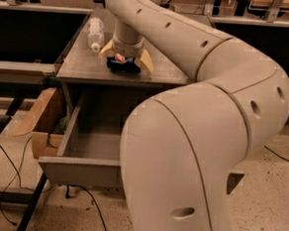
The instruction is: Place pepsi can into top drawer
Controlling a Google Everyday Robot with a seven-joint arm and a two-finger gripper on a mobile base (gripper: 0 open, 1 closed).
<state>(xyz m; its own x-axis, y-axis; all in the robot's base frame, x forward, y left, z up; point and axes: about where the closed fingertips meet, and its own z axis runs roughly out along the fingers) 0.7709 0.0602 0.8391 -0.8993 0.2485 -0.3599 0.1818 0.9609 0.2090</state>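
The pepsi can is dark blue with a red and white logo. It lies on its side on the grey cabinet top, near the front edge. My gripper comes down from above and is open. Its two tan fingers straddle the can, one on each side, and the wrist hides the can's upper part. The top drawer is pulled out below the cabinet top. Its inside holds nothing that I can see. My arm covers the drawer's right half.
A clear plastic bottle with a white cap lies at the back left of the cabinet top. An open cardboard box stands on the floor left of the drawer. Cables run across the floor. My bulky arm fills the right foreground.
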